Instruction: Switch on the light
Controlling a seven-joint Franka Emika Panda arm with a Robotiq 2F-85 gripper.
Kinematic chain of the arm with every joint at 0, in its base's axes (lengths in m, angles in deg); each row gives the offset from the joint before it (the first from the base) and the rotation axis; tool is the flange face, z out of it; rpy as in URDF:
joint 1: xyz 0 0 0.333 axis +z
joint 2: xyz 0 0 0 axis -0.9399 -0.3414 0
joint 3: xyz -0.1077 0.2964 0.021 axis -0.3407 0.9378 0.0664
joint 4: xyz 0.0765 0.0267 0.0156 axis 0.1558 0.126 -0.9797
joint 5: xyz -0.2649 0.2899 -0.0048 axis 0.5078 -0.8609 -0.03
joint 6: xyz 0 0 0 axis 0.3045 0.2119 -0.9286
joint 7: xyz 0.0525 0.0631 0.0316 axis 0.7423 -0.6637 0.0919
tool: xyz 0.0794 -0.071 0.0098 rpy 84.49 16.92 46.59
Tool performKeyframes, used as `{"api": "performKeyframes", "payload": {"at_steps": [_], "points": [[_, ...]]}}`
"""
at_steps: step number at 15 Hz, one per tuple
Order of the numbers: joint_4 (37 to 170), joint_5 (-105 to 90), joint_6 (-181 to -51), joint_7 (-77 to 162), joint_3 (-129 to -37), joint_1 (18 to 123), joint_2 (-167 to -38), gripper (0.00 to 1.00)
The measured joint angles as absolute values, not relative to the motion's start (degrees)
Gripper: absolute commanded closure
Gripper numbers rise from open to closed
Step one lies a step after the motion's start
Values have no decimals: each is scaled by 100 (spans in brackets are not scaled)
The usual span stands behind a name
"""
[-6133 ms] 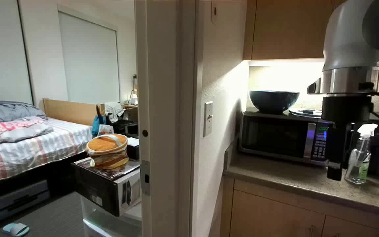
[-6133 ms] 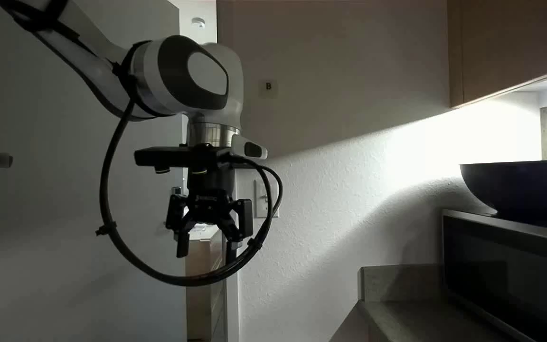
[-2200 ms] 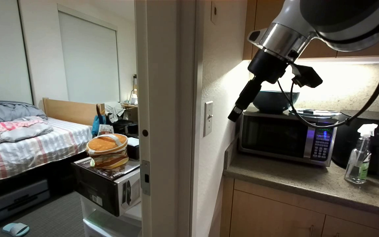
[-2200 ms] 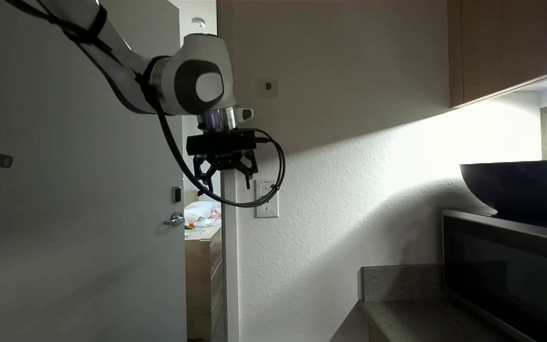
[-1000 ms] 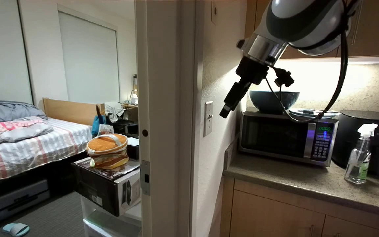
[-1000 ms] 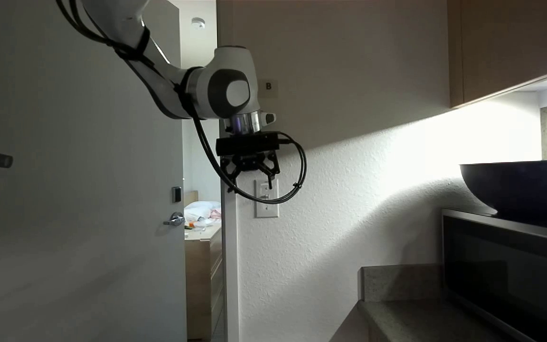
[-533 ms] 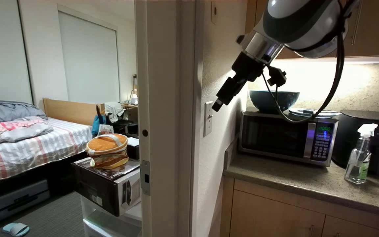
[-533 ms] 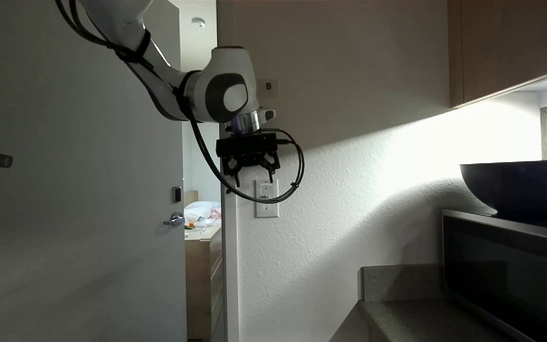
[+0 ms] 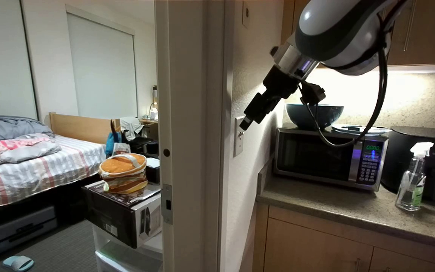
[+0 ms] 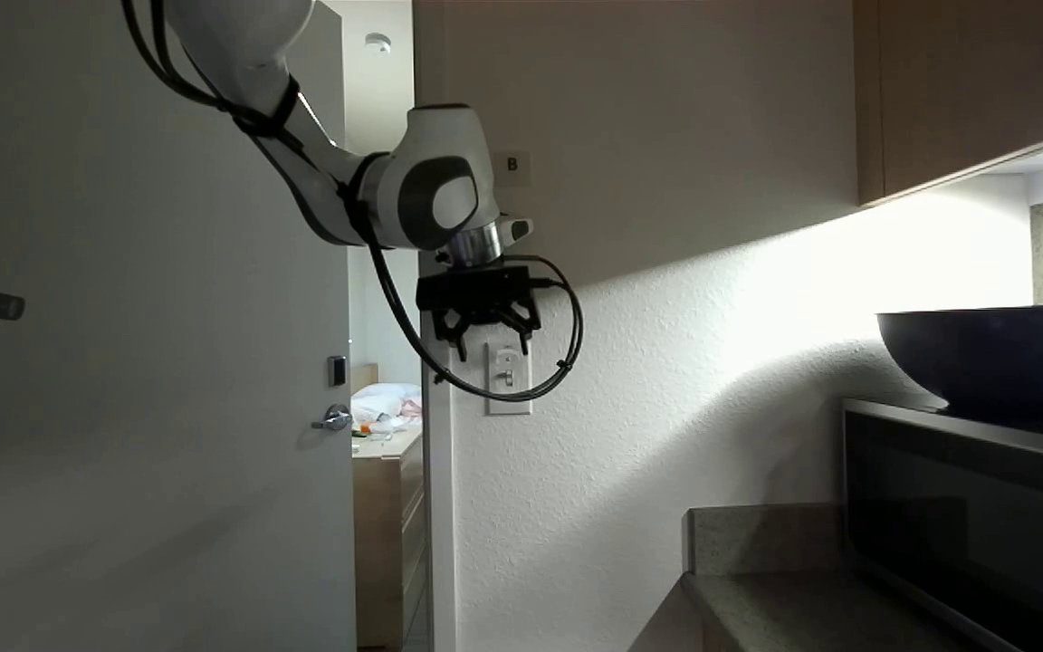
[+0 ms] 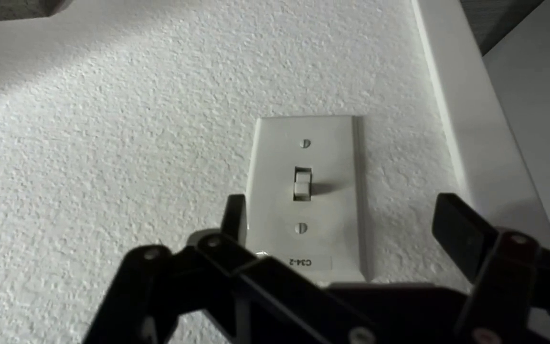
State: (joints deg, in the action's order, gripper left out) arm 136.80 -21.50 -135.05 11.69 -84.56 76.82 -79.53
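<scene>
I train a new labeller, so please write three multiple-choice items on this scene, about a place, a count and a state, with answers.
1. Where is the dark bowl? A) on the bed B) on the floor C) on the microwave
2. How many screws show on the switch plate? A) two B) four C) six
3. How are the fingers placed? A) closed together B) spread apart C) crossed

1 C: both exterior views show it there.
2 A: the wrist view shows one above, one below the toggle.
3 B: that view shows them wide apart.
</scene>
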Motion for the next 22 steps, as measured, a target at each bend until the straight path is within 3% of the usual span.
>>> {"api": "performKeyframes", "payload": {"at_steps": [22], "points": [[13672, -2152, -14347, 1362, -8536, 7543, -8230, 0]]}}
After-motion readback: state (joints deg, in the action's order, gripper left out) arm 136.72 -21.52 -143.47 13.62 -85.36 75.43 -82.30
